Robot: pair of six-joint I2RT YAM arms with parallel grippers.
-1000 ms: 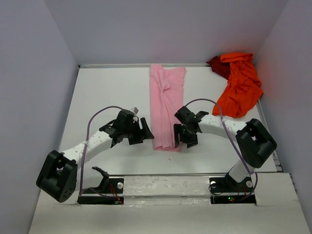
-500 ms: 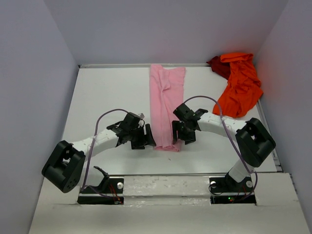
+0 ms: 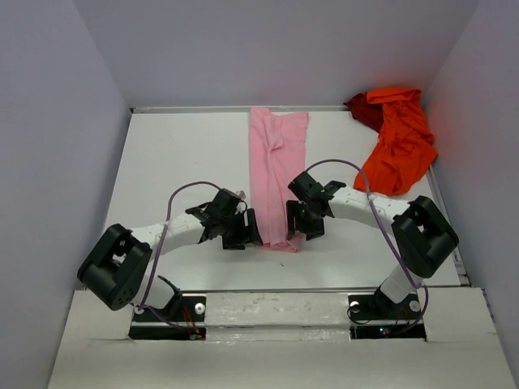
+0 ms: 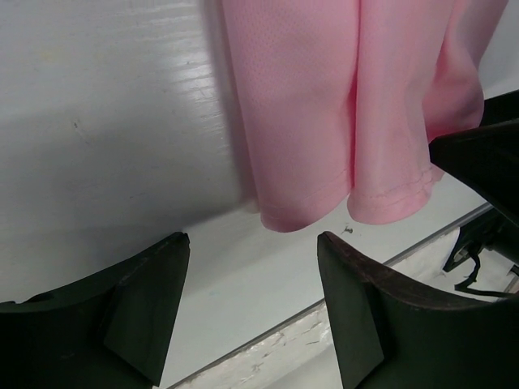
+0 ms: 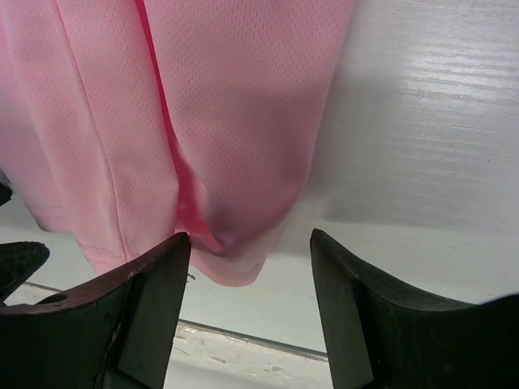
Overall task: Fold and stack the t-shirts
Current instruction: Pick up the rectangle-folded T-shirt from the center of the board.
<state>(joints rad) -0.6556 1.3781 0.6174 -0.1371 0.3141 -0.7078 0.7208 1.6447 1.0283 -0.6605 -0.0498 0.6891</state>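
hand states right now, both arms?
Left hand: open, holding nothing; the pink t-shirt hem lies just ahead of it.
Right hand: open, holding nothing; the shirt's near corner shows in its gap, not pinched.

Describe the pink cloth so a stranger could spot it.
On the white table, a long narrow strip runs down the middle from the far edge: the light pink t-shirt. Unlike the orange-red t-shirt and dark red t-shirt crumpled in the far right corner, it lies flat and folded.
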